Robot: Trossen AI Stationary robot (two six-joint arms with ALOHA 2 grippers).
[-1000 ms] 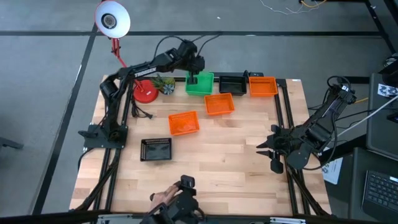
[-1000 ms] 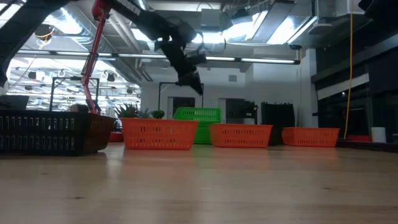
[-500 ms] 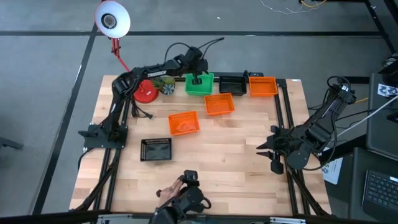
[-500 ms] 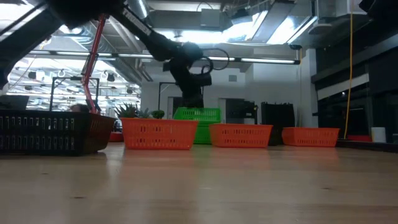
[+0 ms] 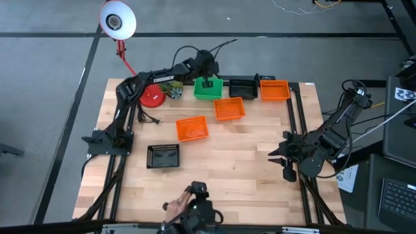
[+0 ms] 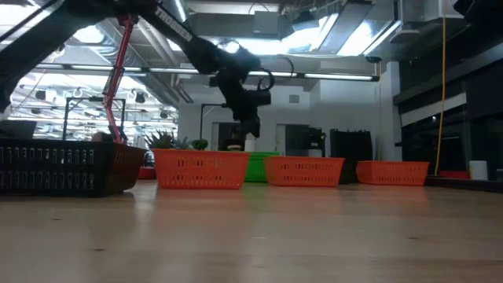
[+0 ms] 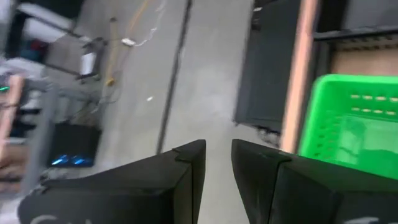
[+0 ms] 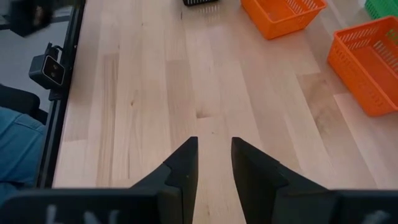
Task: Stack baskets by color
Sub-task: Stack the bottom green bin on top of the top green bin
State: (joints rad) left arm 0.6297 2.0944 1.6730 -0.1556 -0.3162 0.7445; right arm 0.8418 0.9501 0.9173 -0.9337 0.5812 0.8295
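High view: the left hand was at the upper centre of the frame, over the green basket at the far edge of the worktop. Left wrist view showed its fingers standing a narrow gap apart with nothing between them — the green basket lay beside them, not pinched.

To the right of the green basket in the high view sat a black basket, then an orange basket at upper right. A second orange basket lay just below the green one, a third orange basket left of centre, and another black basket at lower left.

The right hand waited at right of centre, at the worktop's edge. Right wrist view: fingers slightly spread, holding nothing, bare wood beneath.

Desk lamp at upper left; small plant beside its red base.

Low view: left hand hung just above the row of baskets.
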